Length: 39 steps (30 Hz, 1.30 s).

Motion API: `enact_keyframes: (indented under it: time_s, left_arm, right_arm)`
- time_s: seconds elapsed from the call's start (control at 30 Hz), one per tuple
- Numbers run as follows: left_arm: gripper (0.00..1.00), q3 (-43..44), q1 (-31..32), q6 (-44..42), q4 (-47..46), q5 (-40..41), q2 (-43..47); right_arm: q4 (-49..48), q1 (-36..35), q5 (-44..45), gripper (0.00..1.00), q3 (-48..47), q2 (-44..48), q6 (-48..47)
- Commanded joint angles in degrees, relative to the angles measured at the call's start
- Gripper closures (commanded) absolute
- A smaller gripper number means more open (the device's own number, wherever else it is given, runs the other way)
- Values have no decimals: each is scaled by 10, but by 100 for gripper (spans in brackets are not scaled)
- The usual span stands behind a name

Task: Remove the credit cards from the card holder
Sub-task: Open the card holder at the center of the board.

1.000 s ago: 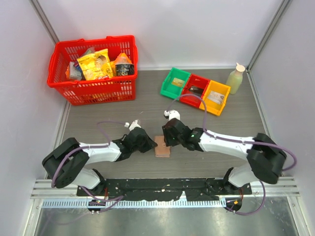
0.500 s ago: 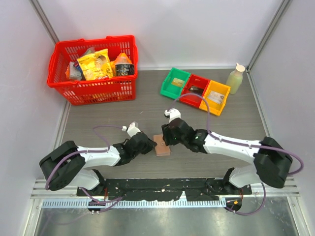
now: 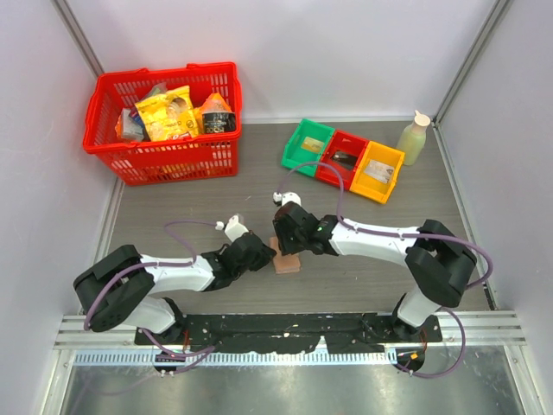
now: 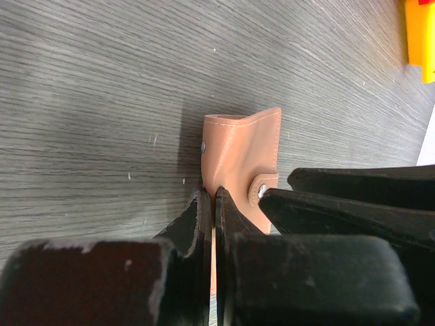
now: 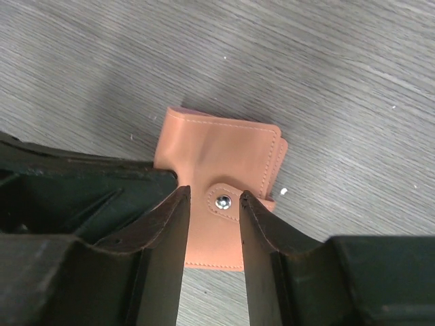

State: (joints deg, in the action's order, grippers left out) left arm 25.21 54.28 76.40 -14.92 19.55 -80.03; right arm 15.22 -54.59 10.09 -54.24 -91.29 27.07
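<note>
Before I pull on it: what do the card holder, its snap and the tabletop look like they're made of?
Card holder: pinkish-tan leather or faux leather, smooth and matte, with stitched edges; the look does not settle which. Snap: small shiny silver stud, probably metal. Table: grey with wood-grain streaks, matte, likely a printed laminate.

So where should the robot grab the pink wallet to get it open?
Probably the small snap tab on the card holder, pinched from above. The holder lies flat and snapped shut, so the tab is the one loose flap to pull. The right gripper is open with a finger on each side of it.
</note>
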Motion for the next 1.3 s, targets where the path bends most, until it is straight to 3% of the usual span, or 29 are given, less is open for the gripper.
enact_keyframes:
  time_s: [0.0, 0.47, 0.67, 1.03, 1.27]
  left_arm:
    - [100, 19, 5, -5, -6, 24, -7]
    - [100, 16, 7, -16, 16, 41, 10]
    - [100, 9, 6, -22, 34, 54, 30]
    - [100, -5, 6, -26, 65, 68, 53]
    - [100, -5, 2, -36, 75, 73, 48]
  right_arm:
    - [32, -3, -1, 61, -43, -30, 18]
    - [103, -6, -8, 65, -57, -96, 25]
    - [118, -5, 31, 74, -42, -88, 26]
    - [114, -1, 51, 99, -34, -49, 26]
    - [54, 26, 17, 100, 24, 15, 37]
